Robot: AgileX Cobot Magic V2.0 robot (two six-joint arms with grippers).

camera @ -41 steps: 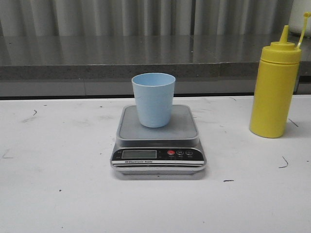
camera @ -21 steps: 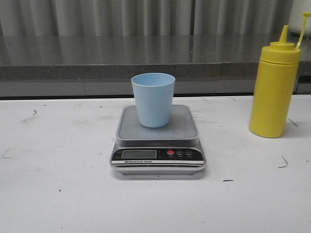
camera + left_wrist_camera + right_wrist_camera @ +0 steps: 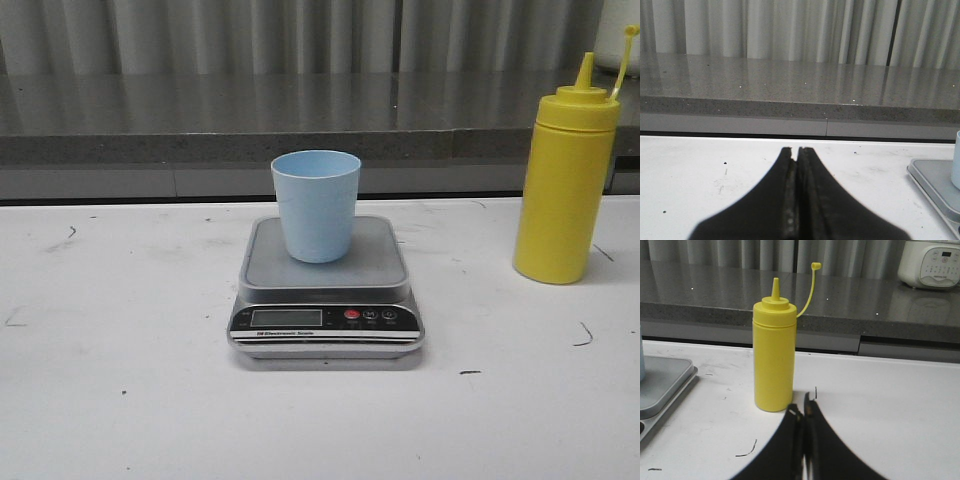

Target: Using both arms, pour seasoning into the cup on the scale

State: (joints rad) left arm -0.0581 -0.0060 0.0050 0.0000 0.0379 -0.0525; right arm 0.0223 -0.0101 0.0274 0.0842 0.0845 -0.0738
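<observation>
The light blue cup [image 3: 316,205] stands upright on the steel platform of the silver scale [image 3: 326,300] in the middle of the white table. The yellow seasoning bottle [image 3: 565,180] stands upright at the right, cap strap hanging open. In the right wrist view the bottle [image 3: 774,357] stands just beyond my right gripper [image 3: 803,407], which is shut and empty. My left gripper [image 3: 795,149] is shut and empty over bare table, with the scale's corner [image 3: 935,182] and the cup's edge [image 3: 956,160] off to its side. Neither gripper shows in the front view.
A grey stone counter [image 3: 300,120] runs along the back behind the table, with curtains above it. A white rice cooker [image 3: 932,262] sits on the counter behind the bottle. The table has small dark scuff marks [image 3: 583,335].
</observation>
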